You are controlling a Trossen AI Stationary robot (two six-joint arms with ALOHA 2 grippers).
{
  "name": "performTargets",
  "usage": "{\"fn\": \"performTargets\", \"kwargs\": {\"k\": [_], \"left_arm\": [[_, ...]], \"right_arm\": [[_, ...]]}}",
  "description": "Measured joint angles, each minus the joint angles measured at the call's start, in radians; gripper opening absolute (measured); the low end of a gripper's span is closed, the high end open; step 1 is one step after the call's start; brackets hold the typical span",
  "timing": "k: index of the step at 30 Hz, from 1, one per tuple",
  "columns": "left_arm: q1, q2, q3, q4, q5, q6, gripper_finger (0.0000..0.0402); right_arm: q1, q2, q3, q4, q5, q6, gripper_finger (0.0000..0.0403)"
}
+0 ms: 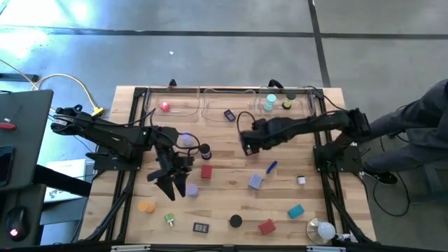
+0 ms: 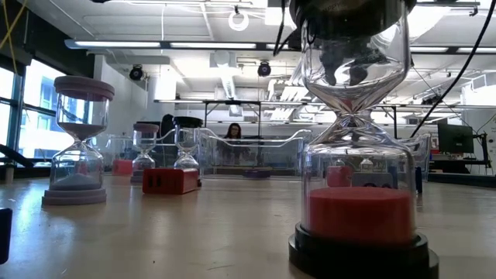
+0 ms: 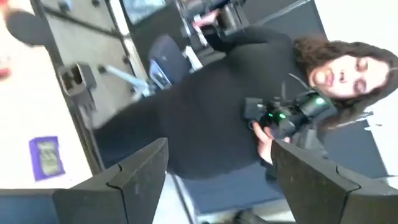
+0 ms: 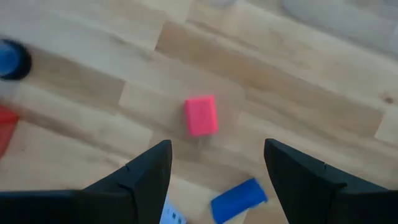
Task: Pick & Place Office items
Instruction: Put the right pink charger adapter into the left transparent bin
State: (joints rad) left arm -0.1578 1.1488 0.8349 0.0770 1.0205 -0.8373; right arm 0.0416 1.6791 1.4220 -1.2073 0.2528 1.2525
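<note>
From above, the wooden table [image 1: 224,210] is seen strewn with office items, a red block [image 1: 206,171] lying near its middle and a blue stick [image 1: 271,166] to the right of it. The left gripper [image 1: 170,183] is held over the table's left-centre, the right gripper [image 1: 248,143] over its centre. In the low view, hourglass-like pieces are seen, the nearest being a red-filled one [image 2: 359,155]. In the left wrist view, the fingers [image 3: 124,180] are spread and empty, a person [image 3: 249,112] being seen beyond. In the right wrist view, spread fingers [image 4: 146,171] hang above a pink block [image 4: 201,115]. A hasty descent could nudge the pink block aside, since neighbouring pieces lie close.
</note>
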Motion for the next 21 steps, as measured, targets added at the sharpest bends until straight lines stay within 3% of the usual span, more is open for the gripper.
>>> {"fn": "performTargets", "kwargs": {"k": [8,21], "left_arm": [[0.008,0.0,0.0,-0.007,-0.001,0.031,0.0278],[-0.021,0.0,0.0,-0.009,-0.05,0.051,0.0278]], "right_arm": [[-0.082,0.003,0.0,0.067,-0.107,-0.222,0.0244],[-0.092,0.082,0.0,0.045,-0.147,-0.315,0.0244]]}}
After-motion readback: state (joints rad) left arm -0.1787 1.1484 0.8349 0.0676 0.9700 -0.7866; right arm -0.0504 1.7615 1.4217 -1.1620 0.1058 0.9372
